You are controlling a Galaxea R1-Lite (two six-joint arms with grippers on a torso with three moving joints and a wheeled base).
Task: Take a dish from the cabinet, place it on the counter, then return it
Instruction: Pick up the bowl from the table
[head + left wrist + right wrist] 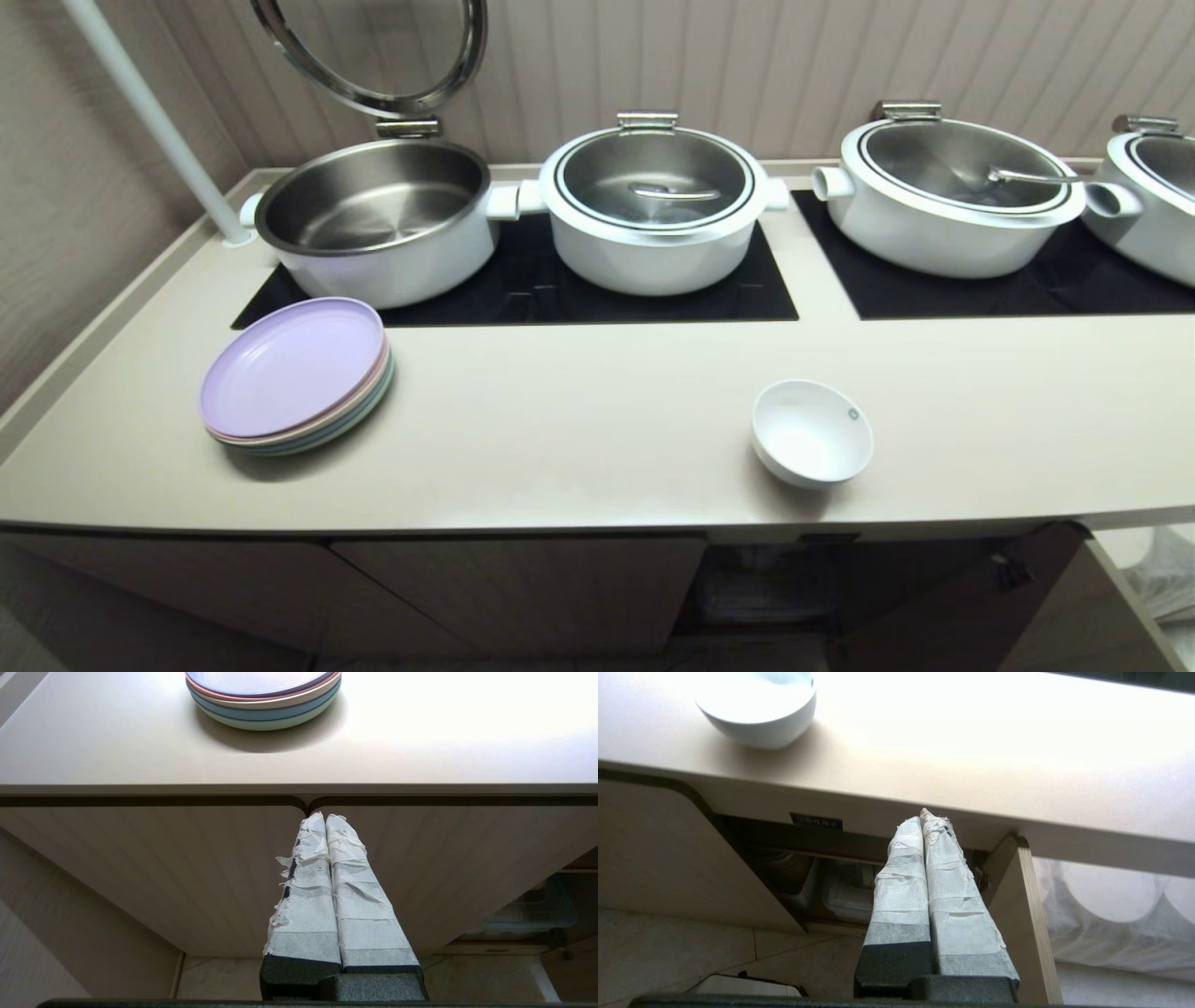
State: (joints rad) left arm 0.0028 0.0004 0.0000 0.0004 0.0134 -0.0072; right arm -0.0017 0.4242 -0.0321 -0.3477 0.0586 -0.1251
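The dish, a small white bowl, stands upright on the counter near its front edge, right of centre; the right wrist view shows the dish too. Below it the cabinet is open, with a door swung outward and a black label above the dark opening. My right gripper is shut and empty, below the counter's edge in front of the open cabinet. My left gripper is shut and empty, in front of the closed ribbed doors. Neither arm shows in the head view.
A stack of pastel plates with a lilac one uppermost lies on the counter's left. Several white pots sit on black hob panels at the back, one with its lid raised. A clear plastic container sits inside the cabinet.
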